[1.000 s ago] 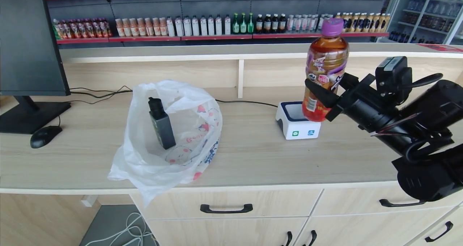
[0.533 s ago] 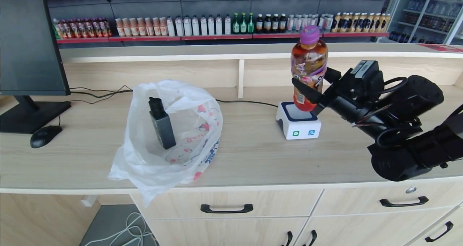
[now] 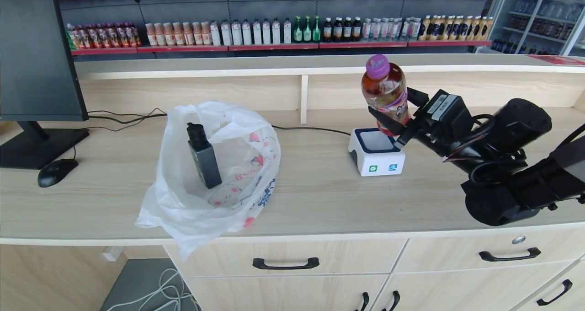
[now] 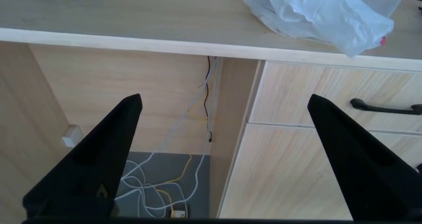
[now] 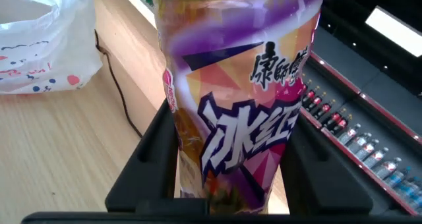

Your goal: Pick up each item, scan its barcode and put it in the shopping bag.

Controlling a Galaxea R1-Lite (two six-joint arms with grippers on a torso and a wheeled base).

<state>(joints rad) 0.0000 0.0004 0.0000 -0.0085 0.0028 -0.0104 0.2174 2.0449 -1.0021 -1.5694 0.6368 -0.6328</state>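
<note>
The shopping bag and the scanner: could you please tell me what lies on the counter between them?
In the head view, bare counter lies between the shopping bag and the scanner, with a black cable crossing the gap farther back.

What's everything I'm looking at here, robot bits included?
counter: one, light wood, across the scene
drawers: several, light wood with black handles, under the counter
scanner: one, white with dark top, on the counter
tea bottle: one, amber with purple cap, held over the scanner
shopping bag: one, white printed plastic, open on the counter, left of the scanner
dark container: one, black, upright inside the shopping bag
monitor: one, black, counter's far left
mouse: one, black, beside the monitor's stand
shelf bottles: many, mixed colours, on red shelves behind
right gripper: one, black, fingers shut on the tea bottle
left gripper: one, black, fingers open, low, facing the drawers
</note>
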